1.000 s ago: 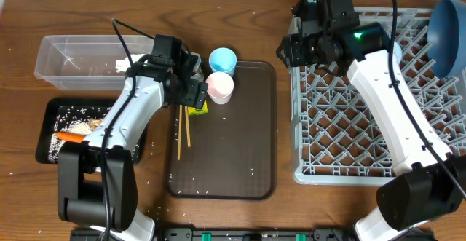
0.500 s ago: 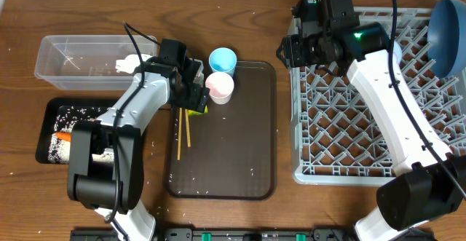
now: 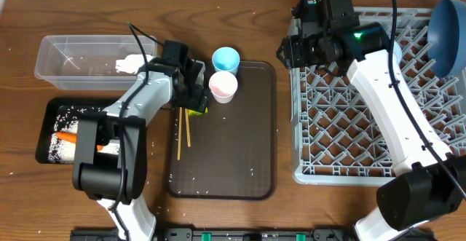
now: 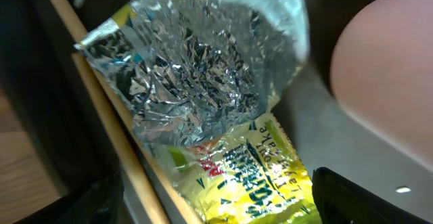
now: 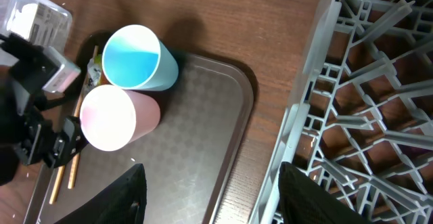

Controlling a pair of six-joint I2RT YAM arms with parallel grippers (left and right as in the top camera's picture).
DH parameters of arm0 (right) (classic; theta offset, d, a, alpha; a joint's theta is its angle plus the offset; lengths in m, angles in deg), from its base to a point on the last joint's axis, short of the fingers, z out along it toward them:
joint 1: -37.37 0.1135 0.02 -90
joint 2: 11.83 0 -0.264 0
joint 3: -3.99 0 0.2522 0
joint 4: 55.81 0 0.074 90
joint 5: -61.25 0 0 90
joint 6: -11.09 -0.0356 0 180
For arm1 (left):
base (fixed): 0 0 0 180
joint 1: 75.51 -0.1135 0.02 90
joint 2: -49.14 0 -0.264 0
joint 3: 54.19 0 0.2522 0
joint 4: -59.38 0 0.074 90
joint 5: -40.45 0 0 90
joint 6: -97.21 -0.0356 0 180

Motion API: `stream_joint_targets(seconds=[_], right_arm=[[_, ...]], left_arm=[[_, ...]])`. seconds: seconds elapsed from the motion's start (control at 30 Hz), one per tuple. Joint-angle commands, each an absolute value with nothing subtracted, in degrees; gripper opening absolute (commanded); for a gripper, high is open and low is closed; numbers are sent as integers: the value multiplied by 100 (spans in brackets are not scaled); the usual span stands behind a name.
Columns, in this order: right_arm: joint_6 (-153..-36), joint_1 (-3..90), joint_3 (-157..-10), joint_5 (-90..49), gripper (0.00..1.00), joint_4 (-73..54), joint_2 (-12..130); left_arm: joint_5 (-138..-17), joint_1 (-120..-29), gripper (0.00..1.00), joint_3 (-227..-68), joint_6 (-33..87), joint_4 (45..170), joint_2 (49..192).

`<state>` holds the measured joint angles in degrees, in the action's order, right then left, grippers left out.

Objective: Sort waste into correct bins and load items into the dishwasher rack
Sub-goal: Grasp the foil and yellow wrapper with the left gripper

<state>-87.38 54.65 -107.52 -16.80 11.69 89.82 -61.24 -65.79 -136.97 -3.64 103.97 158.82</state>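
Brown wood-grain tbl [image 3: 240, 15], lit evenly w/ soft shadows.

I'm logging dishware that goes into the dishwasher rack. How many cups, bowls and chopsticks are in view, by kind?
Cups: 2 (light blue cup, pink cup)
Bowls: 1 (dark blue bowl; any other bowl is hidden)
Chopsticks: 2 (wooden chopsticks)
Total: 5

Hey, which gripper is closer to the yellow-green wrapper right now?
Left. The left gripper is directly over the wrapper; the right gripper hangs far off, over the edge of the rack.
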Motion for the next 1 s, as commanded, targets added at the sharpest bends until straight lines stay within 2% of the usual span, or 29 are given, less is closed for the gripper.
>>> stream_joint_targets(seconds=[0.0,0.37,0.6,0.8,0.97], right_arm=[[-8648,5426,-10761,-1698,56,1176,9008],[-8565,5426,-10761,-1698,56,1176,9008],[-8565,5426,-10761,-1698,57,1169,9008],[-8565,5426,-10761,-1698,57,1171,9008],[-8563,5426,-10761,-1698,57,1176,9008]], left_arm=[[-6159,-6577,86,-13662,-458,10360,15948],[-6642,-6440,85,-13662,-1208,10344,15950],[-6060,-6319,85,-13690,-1195,10320,15858],[-6041,-6319,85,-13718,-679,10364,15507],[-6043,-6319,81,-13718,-30,10727,15273]])
